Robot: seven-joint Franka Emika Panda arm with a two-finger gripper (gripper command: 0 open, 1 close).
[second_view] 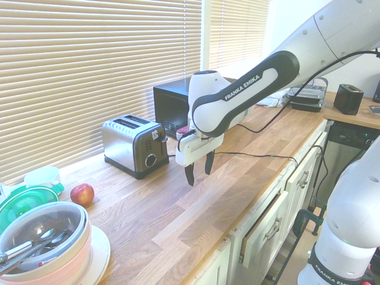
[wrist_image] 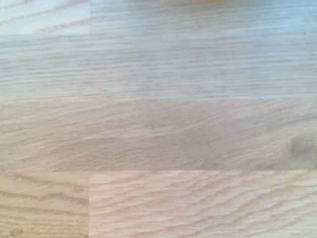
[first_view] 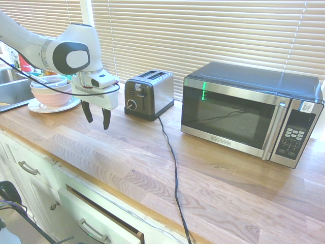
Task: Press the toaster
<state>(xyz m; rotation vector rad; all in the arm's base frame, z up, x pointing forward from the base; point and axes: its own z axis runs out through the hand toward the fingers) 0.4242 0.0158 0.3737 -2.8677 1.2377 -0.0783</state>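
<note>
The toaster (first_view: 149, 94) (second_view: 134, 145) is a small two-slot steel box with a black front, a round knob and a black cord, standing on the wooden counter by the blinds. My gripper (first_view: 97, 116) (second_view: 199, 169) hangs open just above the counter, in front of the toaster's black face and a short way off it, fingers pointing down, holding nothing. The wrist view shows only bare wood grain (wrist_image: 158, 129).
A large steel-and-black microwave (first_view: 249, 112) (second_view: 171, 104) stands beside the toaster. Stacked bowls on a plate (first_view: 52, 91) (second_view: 44, 237) and a red apple (second_view: 82, 194) sit on the toaster's other side. The toaster's cord (first_view: 172, 168) crosses the counter to its front edge.
</note>
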